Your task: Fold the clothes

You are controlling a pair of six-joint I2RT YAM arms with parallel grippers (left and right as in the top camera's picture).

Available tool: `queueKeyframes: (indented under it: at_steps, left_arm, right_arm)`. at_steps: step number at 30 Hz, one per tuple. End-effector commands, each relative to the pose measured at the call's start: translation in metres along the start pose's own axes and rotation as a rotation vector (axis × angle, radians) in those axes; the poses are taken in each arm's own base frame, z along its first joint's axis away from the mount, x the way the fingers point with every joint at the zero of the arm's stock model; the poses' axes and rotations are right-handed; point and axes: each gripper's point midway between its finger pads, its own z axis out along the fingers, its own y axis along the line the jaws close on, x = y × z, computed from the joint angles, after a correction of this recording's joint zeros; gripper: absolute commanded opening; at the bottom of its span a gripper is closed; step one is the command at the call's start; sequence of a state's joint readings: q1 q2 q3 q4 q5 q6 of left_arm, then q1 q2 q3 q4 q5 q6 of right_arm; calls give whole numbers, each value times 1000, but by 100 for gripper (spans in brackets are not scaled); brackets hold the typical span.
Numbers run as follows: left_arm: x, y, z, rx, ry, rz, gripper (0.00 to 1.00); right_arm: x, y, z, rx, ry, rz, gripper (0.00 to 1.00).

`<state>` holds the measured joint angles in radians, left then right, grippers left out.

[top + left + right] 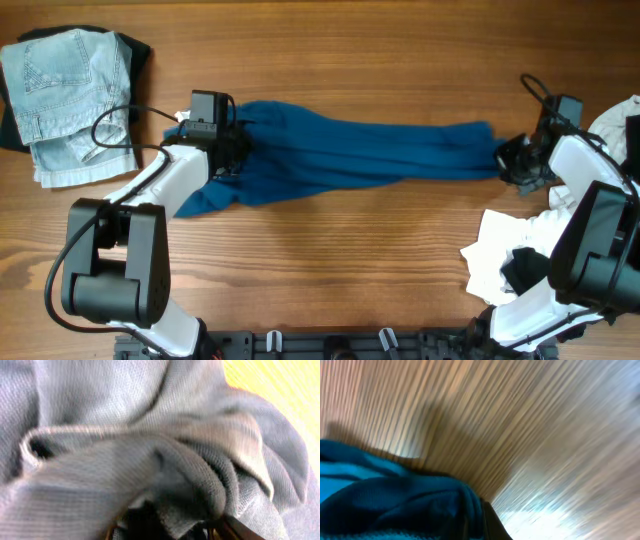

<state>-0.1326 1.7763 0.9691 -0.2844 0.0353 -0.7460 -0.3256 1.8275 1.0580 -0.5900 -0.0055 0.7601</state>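
The blue shirt (pixel 360 150) lies stretched lengthwise across the middle of the wooden table (pixel 350 280). We see the left arm bent inward and low, its left gripper (pixel 235 150) part open at the bunched left end. The right gripper (pixel 510 160) pinches the narrow right end. We note jeans (pixel 70 100) at far left and white cloth (pixel 500 260) at near right.

Overhead sharp, evenly lit; wrist cams v. blurry.
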Motion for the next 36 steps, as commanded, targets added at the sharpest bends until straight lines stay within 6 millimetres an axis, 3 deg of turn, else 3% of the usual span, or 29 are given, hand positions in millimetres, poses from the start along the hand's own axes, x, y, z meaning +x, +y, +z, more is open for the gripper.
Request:
queueKeyframes:
  at_steps: [1,4,5,7,8,10,11,12,13,16,21,25,36]
  left_arm:
    - [-5,5,-1,-23,-21,3,54]
    - [-5,5,-1,-23,-21,3,56]
    - [-5,5,-1,-23,-21,3,56]
    - [-5,5,-1,-23,-21,3,56]
    - [-5,5,-1,-23,-22,3,57]
    - [-5,5,-1,-23,-21,3,57]
    - [-5,5,-1,-23,-21,3,57]
    - [-5,5,-1,-23,-21,3,57]
    - [-5,5,-1,-23,-21,3,57]
    - [-5,5,-1,-23,-20,3,57]
    - [-4,7,-1,-30,-14,3,59]
    - [-2,8,-1,-36,-7,2,59]
    - [1,11,-1,-46,6,2,63]
  right_arm:
    - [-56,-50,-6,281,-246,-21,5]
    - [-66,-39,-11,256,-265,-75,4]
    - [-62,-25,-9,195,-223,-154,13]
    - [-61,-17,-9,157,-204,-198,13]
    - [-61,-16,-9,154,-203,-202,4]
    - [-59,-11,-8,129,-192,-243,4]
    - [-55,-2,-7,81,-168,-295,17]
    - [-48,8,-5,20,-131,-355,79]
    - [-37,20,-5,-57,-85,-410,100]
    - [-1,54,-11,-300,78,-390,100]
    - [19,83,-25,-494,204,-251,100]
    - [29,74,-23,-448,270,-146,100]
    - [52,40,-18,-302,359,-152,100]
